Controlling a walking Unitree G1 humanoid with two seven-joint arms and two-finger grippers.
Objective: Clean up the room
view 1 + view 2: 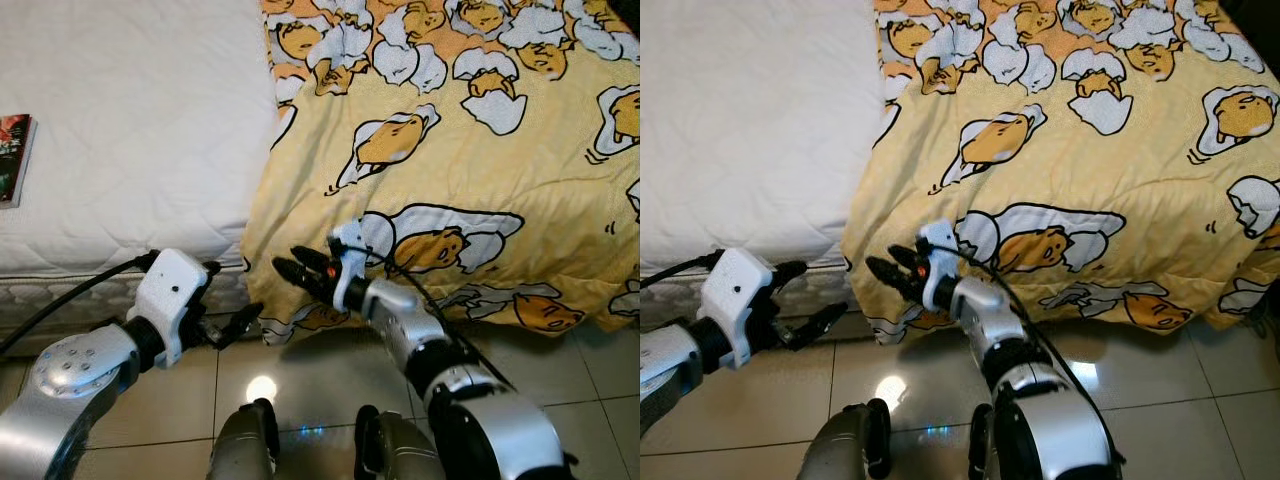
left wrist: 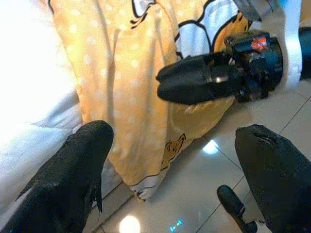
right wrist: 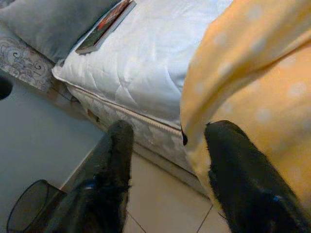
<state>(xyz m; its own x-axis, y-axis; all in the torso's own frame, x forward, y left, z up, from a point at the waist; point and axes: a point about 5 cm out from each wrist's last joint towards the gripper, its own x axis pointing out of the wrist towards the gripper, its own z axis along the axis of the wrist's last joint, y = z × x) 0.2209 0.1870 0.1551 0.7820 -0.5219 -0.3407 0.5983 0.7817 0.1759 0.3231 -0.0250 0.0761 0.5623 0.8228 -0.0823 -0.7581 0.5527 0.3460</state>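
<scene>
A yellow blanket (image 1: pixel 450 150) printed with egg cartoons covers the right part of the bed, and its corner (image 1: pixel 290 320) hangs down to the tiled floor. My right gripper (image 1: pixel 290 265) is open at that hanging edge; in the right wrist view one finger (image 3: pixel 243 170) lies against the yellow cloth with nothing between the fingers. My left gripper (image 1: pixel 235 295) is open low at the bed's side, just left of the blanket corner and pointing toward it. The left wrist view shows its two fingers (image 2: pixel 73 174) spread wide, facing the right gripper (image 2: pixel 194 80).
The bare white mattress (image 1: pixel 130 130) takes up the left of the bed, with a book (image 1: pixel 14 155) near its left edge and a grey pillow (image 3: pixel 48 19) beyond. A black mesh bin (image 3: pixel 24 204) stands on the floor by the bed. Glossy tiles (image 1: pixel 320 380) lie below, my legs (image 1: pixel 245 440) at the bottom.
</scene>
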